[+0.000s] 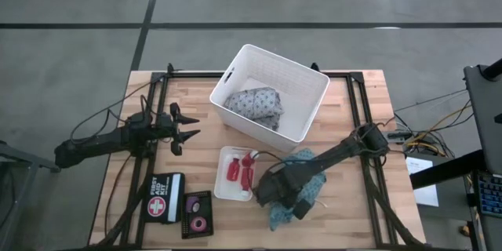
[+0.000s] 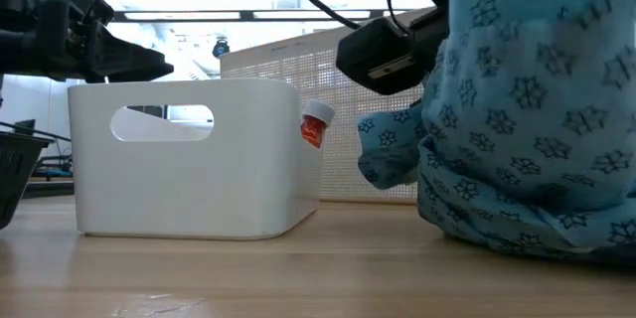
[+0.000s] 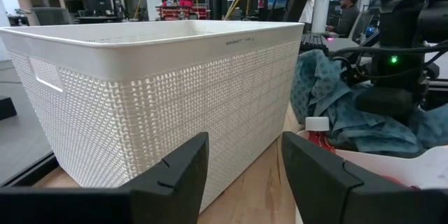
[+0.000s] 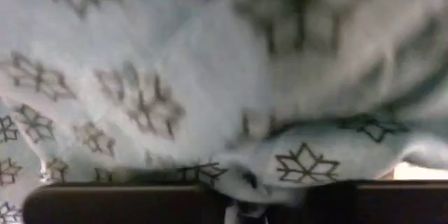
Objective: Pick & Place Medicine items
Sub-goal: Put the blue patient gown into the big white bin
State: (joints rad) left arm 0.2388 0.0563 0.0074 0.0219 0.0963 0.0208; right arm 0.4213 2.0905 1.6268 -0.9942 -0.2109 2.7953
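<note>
While my left pincer (image 1: 188, 128) waits spread apart beside the big white plastic basket (image 1: 314, 98), my right pincer (image 1: 276, 196) is buried in blue star-patterned cloth (image 1: 314, 188), its grip untellable; next I must keep working on that cloth.

A wooden plank surface (image 1: 353, 196) framed by dark rails is seen from above. A big white basket (image 1: 302, 86) is set at its far middle, turned at an angle. Nearer the front, a small white tray (image 1: 223, 188) is placed just beside a crumpled blue patterned cloth (image 1: 276, 218), which is spread to the tray's right. At the front left, a black first-aid pouch (image 1: 163, 198) is laid flat, with a dark case (image 1: 197, 214) of pink and dark tape rolls (image 1: 197, 223) touching its right edge.
</note>
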